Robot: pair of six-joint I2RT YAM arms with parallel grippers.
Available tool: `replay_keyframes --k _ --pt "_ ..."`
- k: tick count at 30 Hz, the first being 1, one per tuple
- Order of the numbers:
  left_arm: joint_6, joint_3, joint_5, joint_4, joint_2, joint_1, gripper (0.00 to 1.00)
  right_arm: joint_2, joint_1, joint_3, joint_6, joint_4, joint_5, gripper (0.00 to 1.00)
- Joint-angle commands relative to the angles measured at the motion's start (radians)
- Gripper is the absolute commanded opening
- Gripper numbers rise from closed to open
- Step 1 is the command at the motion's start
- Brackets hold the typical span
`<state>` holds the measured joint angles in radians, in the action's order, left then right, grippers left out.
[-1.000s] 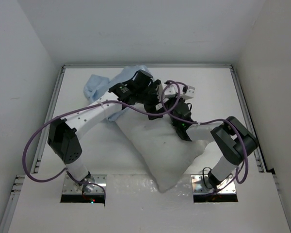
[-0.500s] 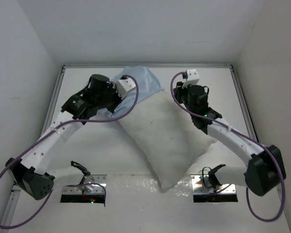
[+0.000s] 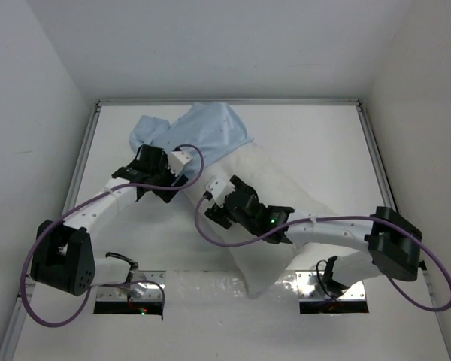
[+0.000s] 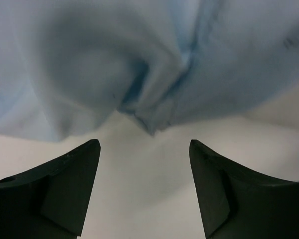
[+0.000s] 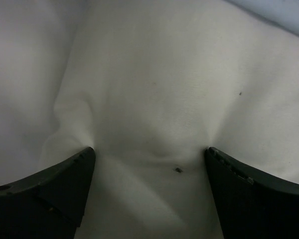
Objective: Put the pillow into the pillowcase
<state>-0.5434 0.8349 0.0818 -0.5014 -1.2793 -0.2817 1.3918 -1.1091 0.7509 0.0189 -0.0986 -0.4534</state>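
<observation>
We see the pillow (image 3: 286, 188), plump, white and faintly speckled, lying slantwise across the middle of the top view, one corner reaching the lower centre. The pillowcase (image 3: 210, 131), thin, light blue and wrinkled, lies at the upper centre-left and covers the pillow's upper end. We cannot tell whether that end is inside it or only beneath. A bunched fold trails off to the left. In the right wrist view the pillow's fabric fills the frame, dented into shallow creases.
</observation>
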Motion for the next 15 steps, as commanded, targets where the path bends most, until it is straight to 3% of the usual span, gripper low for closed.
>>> replay_keyframes --k 1,5,6,7,8,10,11,12,15 --pt "0.005 0.015 0.019 0.173 -0.066 -0.002 0.70 0.087 -0.024 0.036 0.035 0.010 -0.114 0.91" --pt "0.040 0.017 0.006 0.245 -0.156 -0.002 0.58 0.171 -0.024 0.030 0.019 -0.053 -0.145 0.97" --pt "0.049 0.017 -0.043 0.263 -0.176 -0.002 0.38 0.191 -0.024 0.034 0.026 -0.081 -0.146 0.97" --pt "0.054 0.023 -0.063 0.285 -0.214 -0.002 0.28 0.211 -0.024 0.045 0.033 -0.081 -0.145 0.95" --pt "0.054 0.027 -0.069 0.284 -0.232 -0.001 0.12 0.248 -0.021 0.071 0.033 -0.078 -0.136 0.81" --pt "0.054 0.032 -0.039 0.258 -0.250 0.003 0.00 0.269 0.001 0.082 0.000 -0.102 -0.111 0.52" --pt "0.048 0.030 -0.024 0.250 -0.244 0.004 0.00 0.274 0.021 0.080 -0.016 -0.116 -0.049 0.10" --pt "0.042 0.024 0.011 0.239 -0.233 0.004 0.00 0.273 0.070 0.077 -0.064 -0.145 -0.016 0.00" --pt "0.016 0.003 0.041 0.187 -0.143 0.004 0.00 0.251 0.178 0.061 -0.227 -0.249 0.126 0.00"
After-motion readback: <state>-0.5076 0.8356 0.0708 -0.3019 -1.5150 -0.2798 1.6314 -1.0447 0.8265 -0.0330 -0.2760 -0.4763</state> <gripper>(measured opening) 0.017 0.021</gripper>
